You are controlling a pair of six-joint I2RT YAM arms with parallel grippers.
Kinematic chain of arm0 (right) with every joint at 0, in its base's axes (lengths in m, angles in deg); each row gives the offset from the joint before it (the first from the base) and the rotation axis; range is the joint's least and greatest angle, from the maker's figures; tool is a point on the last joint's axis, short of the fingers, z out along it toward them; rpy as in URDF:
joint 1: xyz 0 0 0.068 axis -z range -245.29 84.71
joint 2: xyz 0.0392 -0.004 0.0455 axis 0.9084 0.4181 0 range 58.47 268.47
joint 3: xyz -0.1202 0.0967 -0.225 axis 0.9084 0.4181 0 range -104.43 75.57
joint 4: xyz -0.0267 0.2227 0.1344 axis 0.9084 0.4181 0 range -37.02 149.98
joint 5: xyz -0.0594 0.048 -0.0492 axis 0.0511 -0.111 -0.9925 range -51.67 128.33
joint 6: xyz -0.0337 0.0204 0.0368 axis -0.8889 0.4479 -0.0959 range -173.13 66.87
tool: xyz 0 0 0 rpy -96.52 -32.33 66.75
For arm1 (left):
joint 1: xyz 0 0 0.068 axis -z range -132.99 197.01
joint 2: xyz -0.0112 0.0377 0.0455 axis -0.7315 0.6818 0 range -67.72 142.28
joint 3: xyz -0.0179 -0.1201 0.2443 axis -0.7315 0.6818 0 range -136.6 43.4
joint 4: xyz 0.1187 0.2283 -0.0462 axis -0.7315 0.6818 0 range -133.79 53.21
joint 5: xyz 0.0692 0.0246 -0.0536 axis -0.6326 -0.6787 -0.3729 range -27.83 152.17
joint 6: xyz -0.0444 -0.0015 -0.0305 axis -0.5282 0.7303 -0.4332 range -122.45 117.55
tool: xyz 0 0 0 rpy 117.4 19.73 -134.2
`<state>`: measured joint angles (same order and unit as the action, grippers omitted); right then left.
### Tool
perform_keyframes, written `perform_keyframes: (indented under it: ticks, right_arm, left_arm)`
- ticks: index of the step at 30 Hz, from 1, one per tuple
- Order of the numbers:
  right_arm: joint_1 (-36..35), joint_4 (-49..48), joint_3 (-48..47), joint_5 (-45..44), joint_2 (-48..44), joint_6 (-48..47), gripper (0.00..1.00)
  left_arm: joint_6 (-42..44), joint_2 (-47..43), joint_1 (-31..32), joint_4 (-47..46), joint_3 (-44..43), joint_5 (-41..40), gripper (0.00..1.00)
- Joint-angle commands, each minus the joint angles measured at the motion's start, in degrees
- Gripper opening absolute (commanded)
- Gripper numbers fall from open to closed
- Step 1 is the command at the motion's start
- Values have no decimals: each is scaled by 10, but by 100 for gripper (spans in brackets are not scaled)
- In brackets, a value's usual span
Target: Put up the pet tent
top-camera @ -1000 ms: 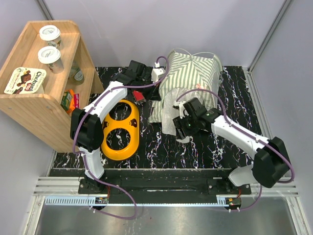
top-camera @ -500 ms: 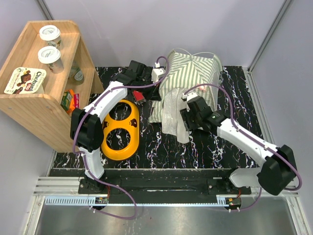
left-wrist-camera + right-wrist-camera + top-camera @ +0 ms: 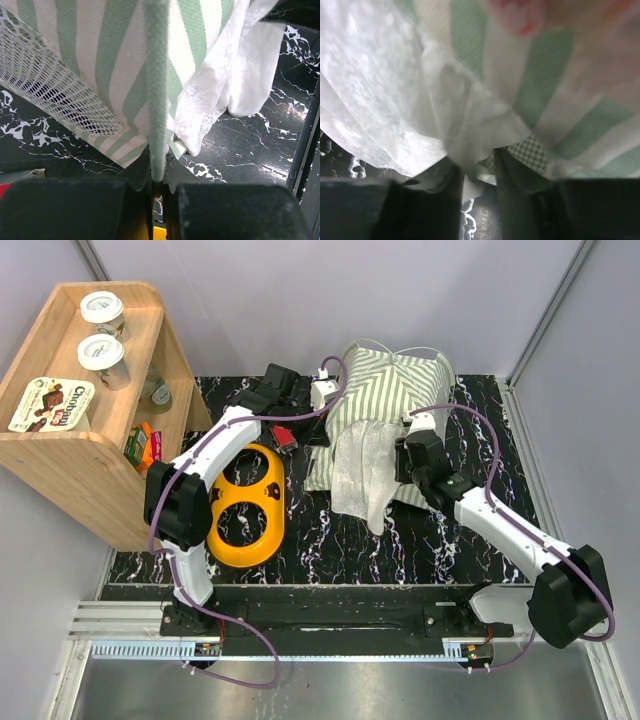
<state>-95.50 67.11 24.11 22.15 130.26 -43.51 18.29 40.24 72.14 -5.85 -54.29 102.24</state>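
The pet tent (image 3: pixel 392 385) stands at the back middle of the black marble table, green-and-white striped, with its white lace curtain (image 3: pixel 362 475) hanging down the front. My left gripper (image 3: pixel 326 416) is at the tent's left side, shut on its green edge trim (image 3: pixel 156 100). The left wrist view also shows the mesh window (image 3: pixel 47 87) and the lace curtain (image 3: pixel 225 85). My right gripper (image 3: pixel 405 455) is at the tent's front right, closing on a fold of lace curtain (image 3: pixel 470 150). A bit of checked cushion (image 3: pixel 532 152) shows behind its jaws.
A yellow two-hole bowl holder (image 3: pixel 246 505) lies left of the tent. A wooden shelf (image 3: pixel 70 455) with cups and cartons stands at the far left. A small red item (image 3: pixel 284 441) lies under the left arm. Grey walls close the back and the right.
My right gripper has moved up and to the right, from the curtain's right edge to the tent's front right, drawing the curtain with it. The left arm has not moved.
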Motion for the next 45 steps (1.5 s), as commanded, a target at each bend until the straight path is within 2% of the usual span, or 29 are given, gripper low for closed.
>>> perform_keyframes:
  ticks: [1,2,3,11,15,17,20,24,29,31,33,36,38,39,41,45]
  right_arm:
    - [11,-76,-5,40,-16,-1,14]
    - [11,-75,-5,53,-24,-5,2]
    - [11,-66,-6,59,-34,-2,0]
    - [12,107,-26,5,-110,76,0]
    - [11,133,-13,-24,-128,75,0]
    - [11,120,-6,-23,-124,63,9]
    - [11,110,-13,-17,-100,50,39]
    - [11,132,-39,-3,-84,36,46]
    - [9,147,-31,-31,-120,31,52]
    - [9,148,-24,-45,-141,26,51]
    - [8,137,-18,-33,-156,15,44]
    - [4,83,-1,63,-165,-14,35]
    - [2,25,21,151,-160,-36,33]
    - [2,-7,29,197,-148,-48,33]
    - [2,-51,40,220,-112,-50,29]
    - [2,-53,-10,276,-14,-52,24]
  left_arm:
    - [-4,-21,2,-8,-15,15,0]
    - [-3,-21,2,-8,-15,14,0]
    - [-3,-21,2,-8,-15,13,0]
    - [-22,-14,7,-24,-9,12,0]
    - [-19,-14,14,-24,-10,12,0]
    - [-20,-14,15,-24,-9,12,0]
    - [-20,-17,15,-24,-5,10,0]
    - [-13,-23,16,-22,3,9,0]
    - [-9,-22,15,-20,5,7,0]
    - [-9,-19,15,-20,1,5,0]
    - [-9,-13,16,-20,-5,4,0]
    - [-10,0,20,-18,-18,4,0]
    - [-4,9,31,-12,-30,2,0]
    - [1,16,36,-9,-39,-3,0]
    - [6,36,44,6,-61,-3,0]
    - [2,63,43,20,-94,-11,0]
